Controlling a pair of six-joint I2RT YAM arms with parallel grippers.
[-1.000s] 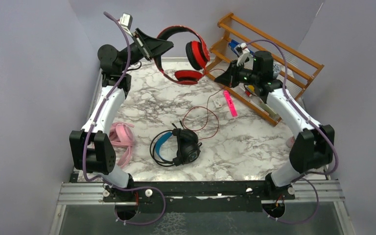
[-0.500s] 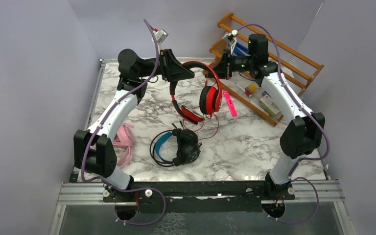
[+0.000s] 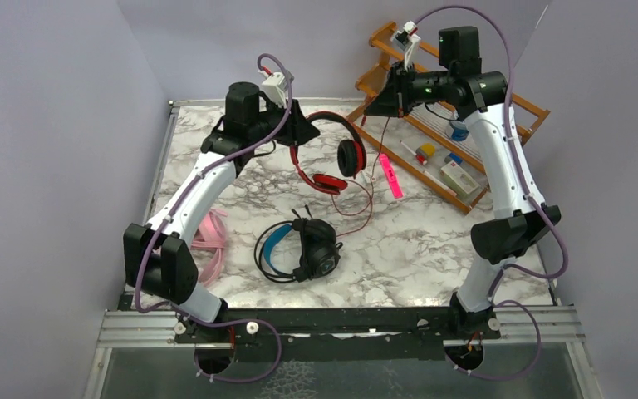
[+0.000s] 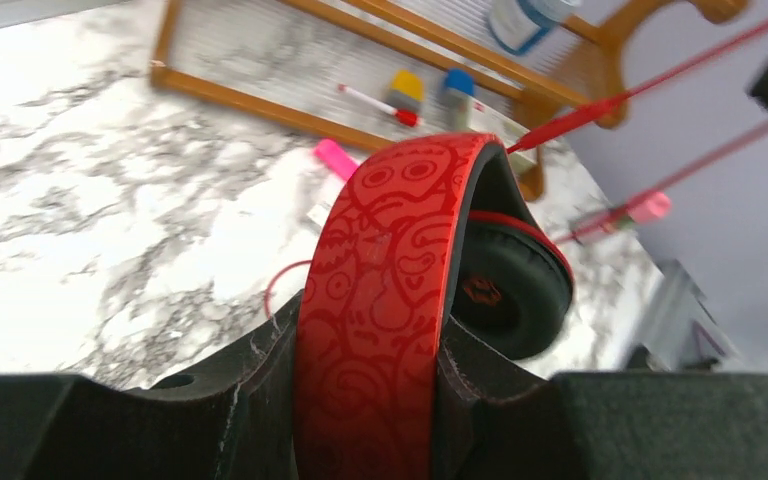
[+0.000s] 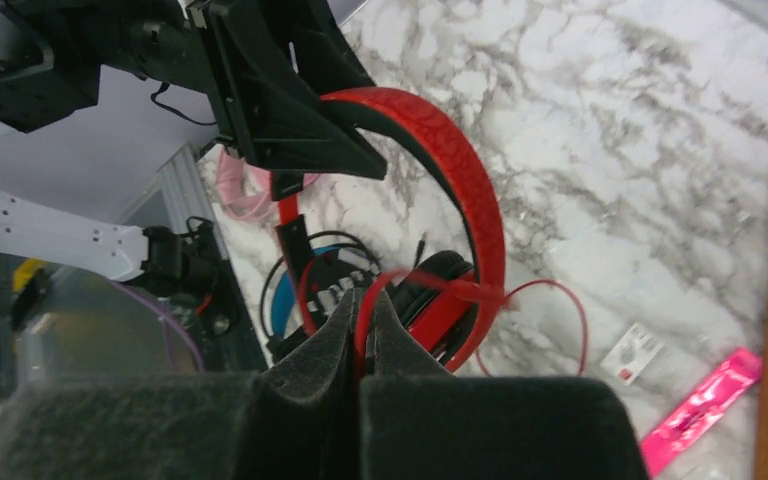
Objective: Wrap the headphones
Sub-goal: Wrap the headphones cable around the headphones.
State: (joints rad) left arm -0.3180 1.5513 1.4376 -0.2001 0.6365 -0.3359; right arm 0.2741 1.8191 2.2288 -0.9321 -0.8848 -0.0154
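My left gripper (image 3: 306, 131) is shut on the headband of the red headphones (image 3: 336, 156) and holds them in the air over the far middle of the table; the band (image 4: 390, 290) sits between its jaws. My right gripper (image 3: 375, 106) is shut on their thin red cable (image 3: 380, 150), raised high at the far right; the cable (image 5: 360, 335) is pinched between its fingertips. Loose cable loops lie on the marble below. The black headphones with blue headband (image 3: 299, 248) lie at centre front. The pink headphones (image 3: 206, 237) lie at the left, partly behind my left arm.
A wooden rack (image 3: 457, 108) with small items stands at the far right. A pink marker (image 3: 391, 179) and a small white tag (image 5: 636, 352) lie on the marble table (image 3: 432, 249) near it. Grey walls close in on both sides.
My left gripper has swung the red headphones right and down over the table's middle. My right gripper has risen and moved back, drawing the red cable up.
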